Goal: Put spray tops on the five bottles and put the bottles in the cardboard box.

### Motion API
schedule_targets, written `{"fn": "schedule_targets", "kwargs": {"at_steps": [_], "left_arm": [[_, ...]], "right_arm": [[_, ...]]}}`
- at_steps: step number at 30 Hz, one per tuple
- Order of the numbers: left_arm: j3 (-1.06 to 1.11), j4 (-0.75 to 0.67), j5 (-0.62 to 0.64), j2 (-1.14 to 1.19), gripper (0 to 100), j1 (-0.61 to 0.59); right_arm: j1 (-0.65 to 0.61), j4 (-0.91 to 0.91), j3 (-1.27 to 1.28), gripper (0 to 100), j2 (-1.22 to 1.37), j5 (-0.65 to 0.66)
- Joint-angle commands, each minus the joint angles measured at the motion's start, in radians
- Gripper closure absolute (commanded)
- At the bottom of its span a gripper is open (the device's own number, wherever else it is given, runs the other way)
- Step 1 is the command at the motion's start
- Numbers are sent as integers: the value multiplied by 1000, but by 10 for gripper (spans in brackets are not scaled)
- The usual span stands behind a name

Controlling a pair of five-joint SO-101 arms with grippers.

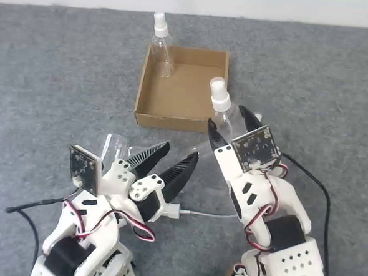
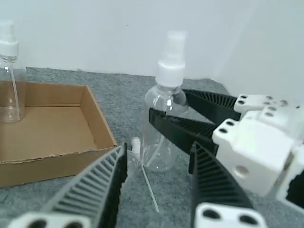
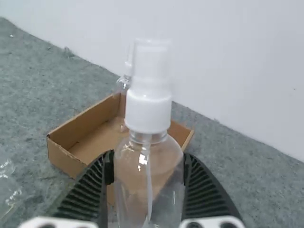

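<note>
Clasping the clear plastic bottle with white spray top (image 3: pixel 147 166) just outside the near right corner of the shallow brown cardboard box (image 1: pixel 172 120), the right hand (image 1: pixel 230 121) may knock it on that wall if carried over too low, while the left hand (image 1: pixel 182 150) gapes empty.

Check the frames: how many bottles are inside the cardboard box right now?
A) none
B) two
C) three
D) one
D: one capped bottle stands in the far-left corner of the cardboard box. The other capped bottle is outside the box, by its near wall, gripped in the right end effector.
</note>
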Motion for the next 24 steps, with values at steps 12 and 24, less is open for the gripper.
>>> {"fn": "schedule_targets", "kwargs": {"at_steps": [12, 24], "left_arm": [[-53, -2, 12, -20, 801, -6], [61, -157, 9, -20, 801, -84]], "right_arm": [[-124, -22, -348, 982, 226, -92], [-294, -15, -423, 981, 271, -92]]}}
